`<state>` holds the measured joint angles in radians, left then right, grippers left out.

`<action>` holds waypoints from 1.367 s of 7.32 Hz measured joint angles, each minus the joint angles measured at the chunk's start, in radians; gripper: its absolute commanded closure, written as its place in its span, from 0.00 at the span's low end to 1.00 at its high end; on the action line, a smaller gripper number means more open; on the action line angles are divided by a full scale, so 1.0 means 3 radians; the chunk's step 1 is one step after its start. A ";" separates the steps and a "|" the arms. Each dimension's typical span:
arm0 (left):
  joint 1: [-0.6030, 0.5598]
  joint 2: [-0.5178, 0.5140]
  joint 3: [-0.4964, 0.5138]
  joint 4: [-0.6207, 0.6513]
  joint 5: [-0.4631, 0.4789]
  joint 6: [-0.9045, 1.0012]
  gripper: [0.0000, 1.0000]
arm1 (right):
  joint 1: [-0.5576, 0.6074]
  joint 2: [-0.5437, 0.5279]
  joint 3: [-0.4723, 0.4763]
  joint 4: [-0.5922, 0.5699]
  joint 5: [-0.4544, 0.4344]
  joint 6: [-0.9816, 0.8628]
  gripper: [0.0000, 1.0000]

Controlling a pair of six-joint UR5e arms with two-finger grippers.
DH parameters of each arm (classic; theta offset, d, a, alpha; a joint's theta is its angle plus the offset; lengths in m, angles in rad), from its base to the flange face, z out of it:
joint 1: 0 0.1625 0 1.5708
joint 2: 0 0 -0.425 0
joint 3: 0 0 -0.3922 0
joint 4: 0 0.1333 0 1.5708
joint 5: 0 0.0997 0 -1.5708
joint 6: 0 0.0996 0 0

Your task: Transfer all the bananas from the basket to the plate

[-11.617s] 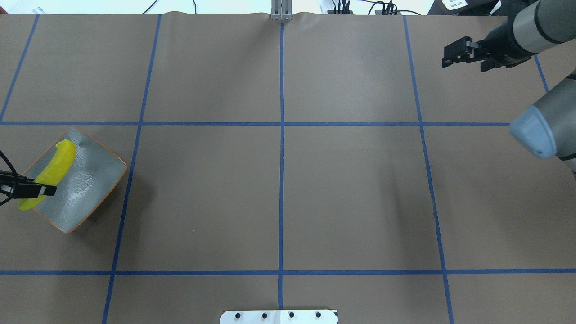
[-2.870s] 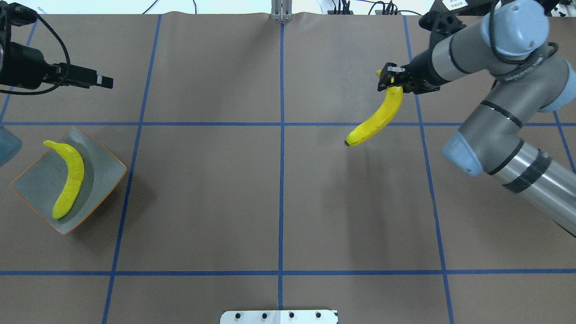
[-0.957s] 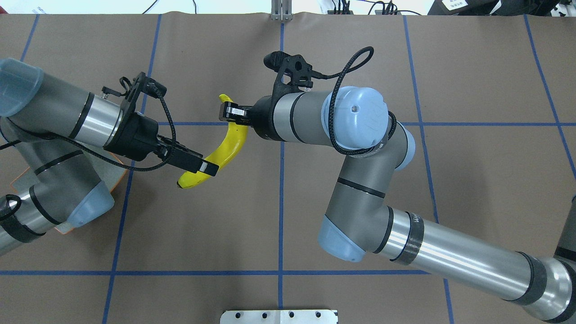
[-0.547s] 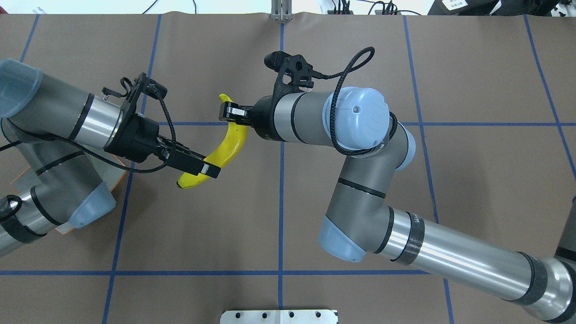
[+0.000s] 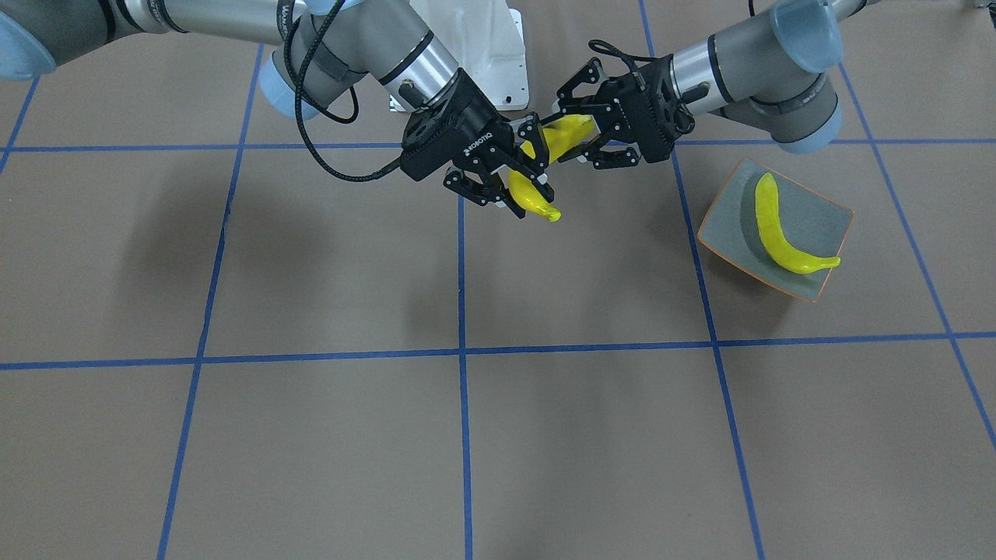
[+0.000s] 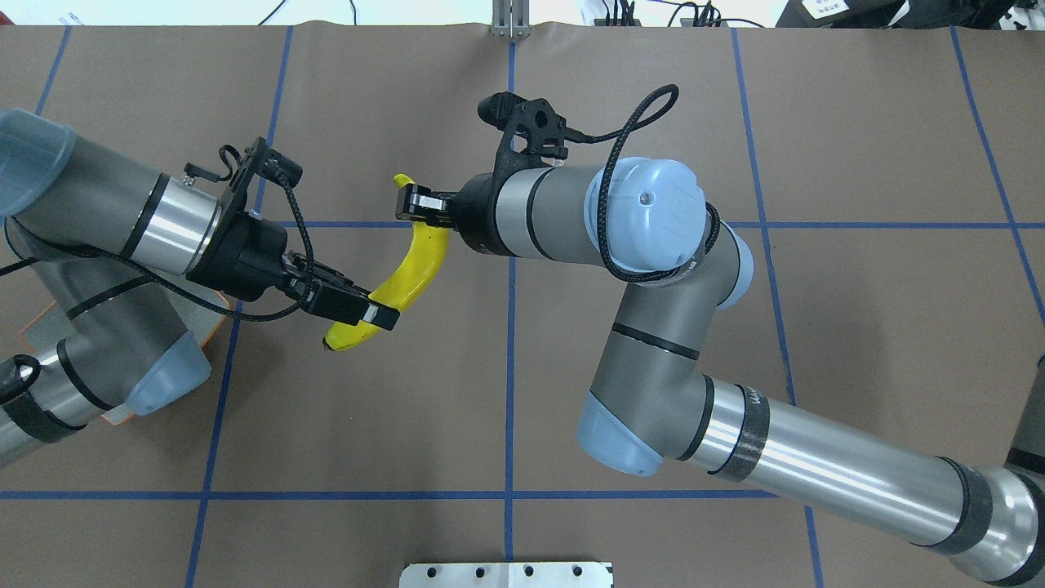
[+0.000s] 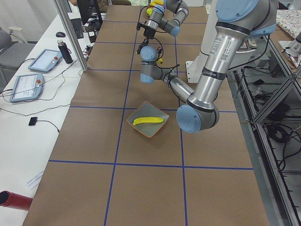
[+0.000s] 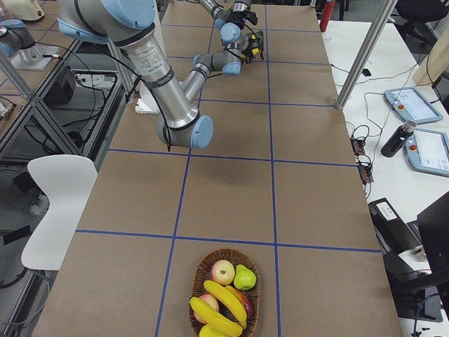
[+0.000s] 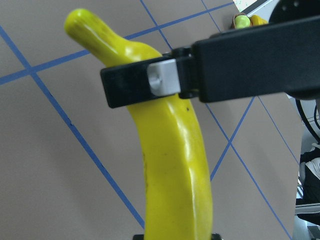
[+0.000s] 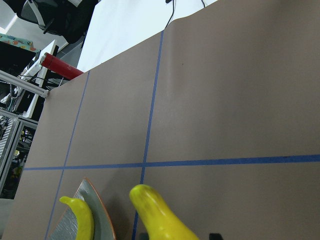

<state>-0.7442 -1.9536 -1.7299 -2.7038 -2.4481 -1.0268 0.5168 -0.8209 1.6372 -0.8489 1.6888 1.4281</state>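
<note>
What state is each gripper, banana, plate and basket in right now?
held banana: airborne between both grippers.
right gripper: jaws shut on its stem end.
left gripper: jaws shut on its other end.
second banana: lying on the plate.
basket: holding bananas and other fruit.

The right claw (image 5: 520, 175) body reads "ROBOTIQ".

Light was bright and even, coming from above. Soft, diffuse shadows lay on the table cover (image 5: 311, 272), also right beside the plate (image 5: 813, 218). The held banana (image 9: 175, 150) showed glossy highlight streaks in the left wrist view. Fixed views were sharp. The right wrist view went soft on near objects.
</note>
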 measured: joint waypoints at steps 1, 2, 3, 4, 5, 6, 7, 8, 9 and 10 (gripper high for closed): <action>-0.0002 0.0013 0.0001 0.0000 -0.0006 0.0001 1.00 | 0.0000 -0.0004 0.0001 0.0039 -0.0010 -0.0001 0.00; -0.0003 0.0030 0.0001 0.0002 -0.0011 0.0000 1.00 | 0.0004 -0.0018 0.0000 0.0096 -0.0046 -0.0010 0.00; -0.0009 0.0035 0.0000 0.0002 -0.0007 -0.0001 1.00 | 0.0014 -0.0031 0.0001 0.0124 -0.0071 -0.0022 0.00; -0.0014 0.0045 0.0003 0.0004 -0.0006 -0.0003 1.00 | 0.0048 -0.0040 0.0007 0.0132 -0.0076 -0.0028 0.00; -0.0019 0.0080 0.0002 0.0006 -0.0004 -0.0003 1.00 | 0.0099 -0.0074 0.0016 0.0120 -0.0061 -0.0030 0.00; -0.0024 0.0173 -0.0010 0.0010 0.0009 -0.0007 1.00 | 0.0184 -0.0166 0.0034 0.0078 -0.0002 -0.0037 0.00; -0.0033 0.0317 -0.0031 0.0015 0.0030 -0.0014 1.00 | 0.0306 -0.0284 0.0050 -0.0002 0.0121 -0.0078 0.00; -0.0078 0.0530 -0.0051 0.0017 0.0047 -0.0017 1.00 | 0.0442 -0.0391 0.0058 -0.0131 0.0264 -0.0180 0.00; -0.0166 0.0781 -0.0066 0.0018 0.0064 -0.0015 1.00 | 0.0570 -0.0496 0.0059 -0.0280 0.0365 -0.0356 0.00; -0.0252 0.1035 -0.0072 0.0019 0.0092 -0.0010 1.00 | 0.0689 -0.0615 0.0057 -0.0386 0.0438 -0.0575 0.00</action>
<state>-0.8197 -1.6432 -1.7516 -2.6980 -2.4204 -1.0297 0.7237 -1.0053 1.6543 -0.9648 1.8201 1.2557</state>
